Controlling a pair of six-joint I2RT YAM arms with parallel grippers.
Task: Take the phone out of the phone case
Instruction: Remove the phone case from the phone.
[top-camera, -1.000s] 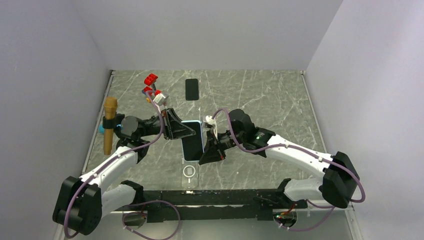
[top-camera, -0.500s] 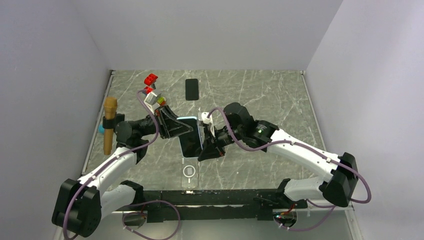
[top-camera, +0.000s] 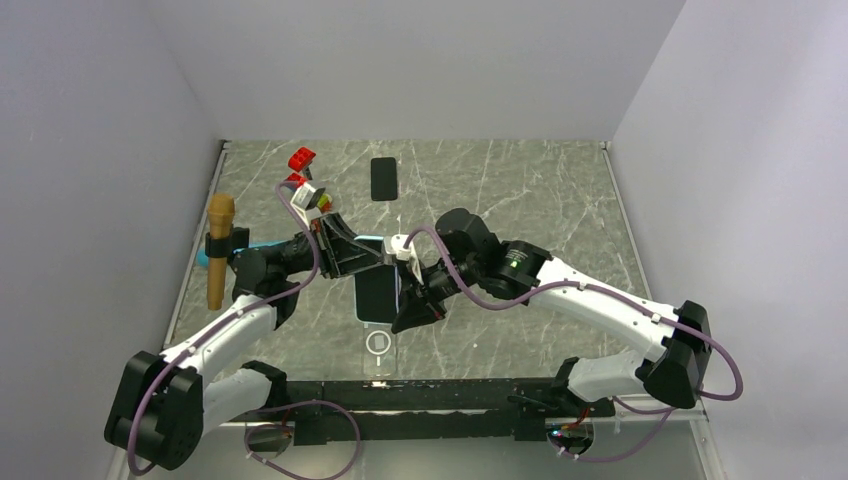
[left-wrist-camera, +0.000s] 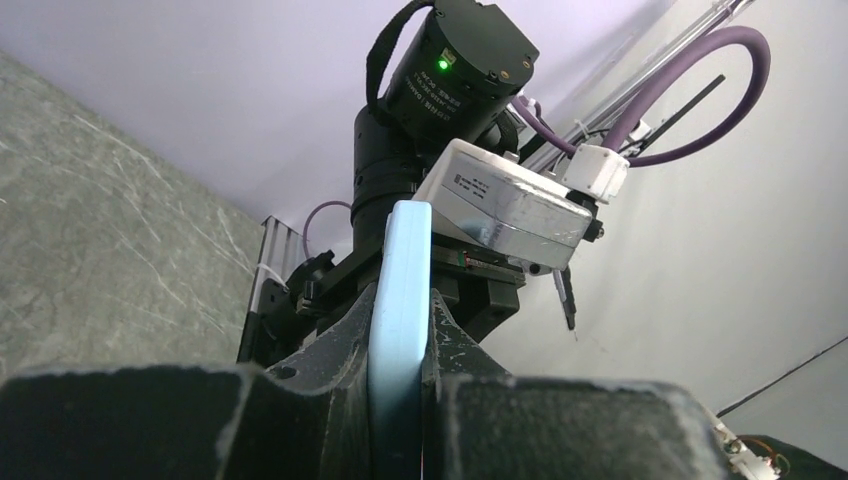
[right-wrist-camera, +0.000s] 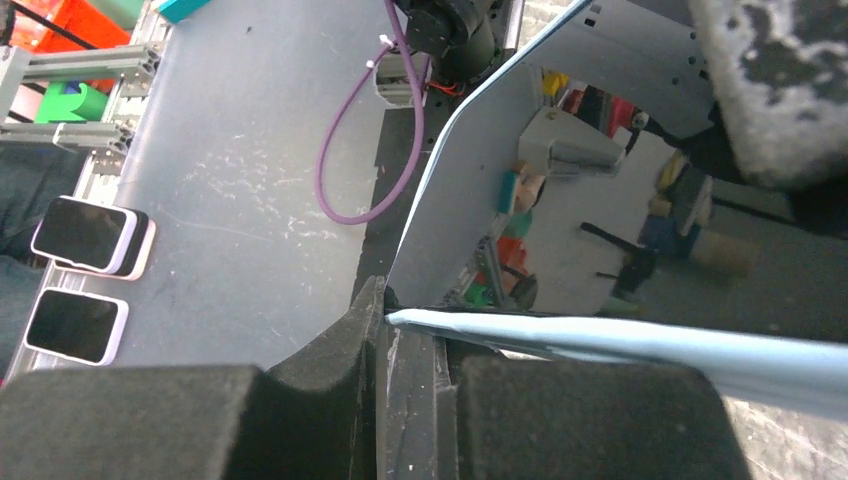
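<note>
Phone (top-camera: 378, 292) (left-wrist-camera: 399, 300): light-blue edge, dark glossy screen. It is held up off the worktop (top-camera: 520, 190) between the two arms and is out of its case.
Left gripper (top-camera: 362, 262) (left-wrist-camera: 400, 425): closed on the phone at its far-left part. The wrist view shows the blue edge pinched between both pads.
Right gripper (top-camera: 411, 311) (right-wrist-camera: 410, 385): closed on the phone at its near-right part. In the wrist view a corner of the phone sits in the slot between the fingers, and the screen mirrors the room.
Clear case (top-camera: 378, 347): flat on the worktop, just on the arm-base side of the phone, with a white ring showing. The phone does not touch it.
Second black phone (top-camera: 383, 179): flat, well beyond the phone on the far side.
Red blocks (top-camera: 300, 160): beyond the phone, to its far left.
Brown microphone (top-camera: 219, 250): well left of the phone, in a black clip.
</note>
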